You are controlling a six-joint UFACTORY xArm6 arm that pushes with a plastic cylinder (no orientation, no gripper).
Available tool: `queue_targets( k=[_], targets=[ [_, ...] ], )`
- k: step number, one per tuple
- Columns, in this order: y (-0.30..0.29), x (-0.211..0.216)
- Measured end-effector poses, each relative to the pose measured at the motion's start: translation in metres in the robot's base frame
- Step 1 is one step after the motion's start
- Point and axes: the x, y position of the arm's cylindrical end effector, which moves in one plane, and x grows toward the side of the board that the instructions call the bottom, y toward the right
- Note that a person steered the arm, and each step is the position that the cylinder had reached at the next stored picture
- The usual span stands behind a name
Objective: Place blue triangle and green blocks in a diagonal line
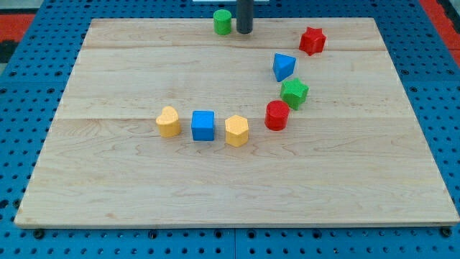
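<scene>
The blue triangle [283, 67] lies right of the board's centre, toward the view's top. A green star-shaped block [294, 93] sits just below and right of it, close by. A green cylinder [222, 22] stands at the top edge of the board. My tip [244, 32] rests on the board just right of the green cylinder, a small gap between them. The rod rises out of the view's top.
A red star [312, 41] lies at the upper right. A red cylinder [277, 115] sits below left of the green star. A yellow heart [168, 121], a blue cube [203, 125] and a yellow hexagon [236, 131] form a row at centre. The wooden board [108, 187] lies on blue pegboard.
</scene>
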Motion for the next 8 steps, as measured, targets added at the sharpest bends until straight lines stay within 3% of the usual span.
queue_targets(
  k=[1, 2, 4, 5, 6, 8],
  targets=[
    [0.007, -0.023],
    [-0.025, -0.022],
    [-0.078, 0.082],
    [-0.182, 0.034],
    [-0.203, -0.023],
    [-0.168, -0.023]
  ],
)
